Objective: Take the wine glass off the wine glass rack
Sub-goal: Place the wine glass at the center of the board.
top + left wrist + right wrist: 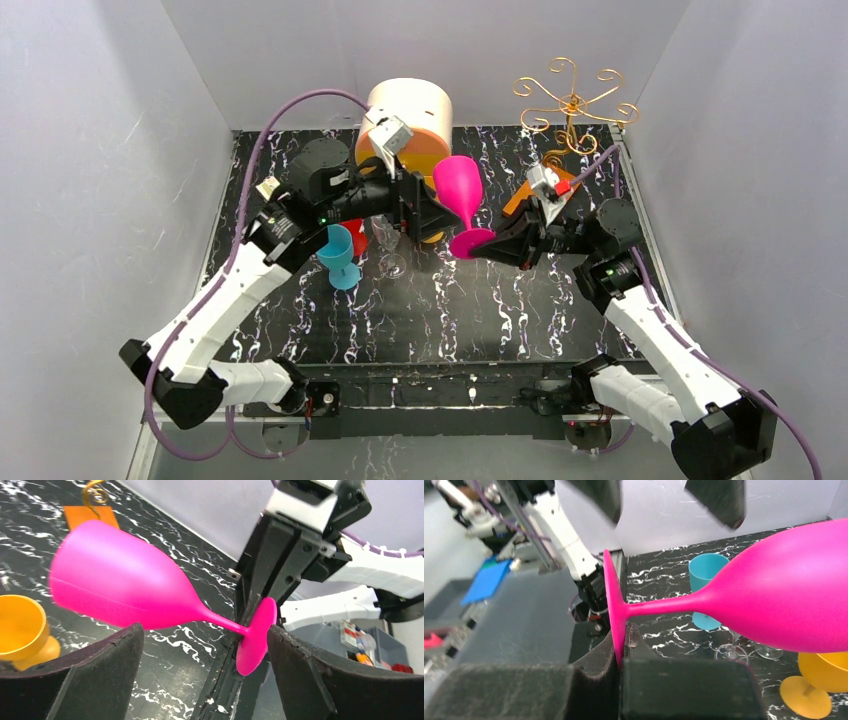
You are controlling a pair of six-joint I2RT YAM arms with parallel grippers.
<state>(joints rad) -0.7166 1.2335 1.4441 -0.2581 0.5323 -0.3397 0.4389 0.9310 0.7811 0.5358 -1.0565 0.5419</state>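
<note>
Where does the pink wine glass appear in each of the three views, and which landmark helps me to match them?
Top external: the pink wine glass sits just above the centre.
Left wrist: glass across the middle, bowl at left.
Right wrist: glass at right, foot near centre.
Shared landmark: the right tool, shut on the glass's foot in every view.

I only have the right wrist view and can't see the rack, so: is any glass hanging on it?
Observer: No. The top view shows the wine glass rack at the far right corner, its scroll arms bare.
Operator: And the left pincer, is it gripping my glass?
Observer: No. The left wrist view shows the left pincer open, with a pad on either side of the pink wine glass near its stem, not closed on it.
</note>
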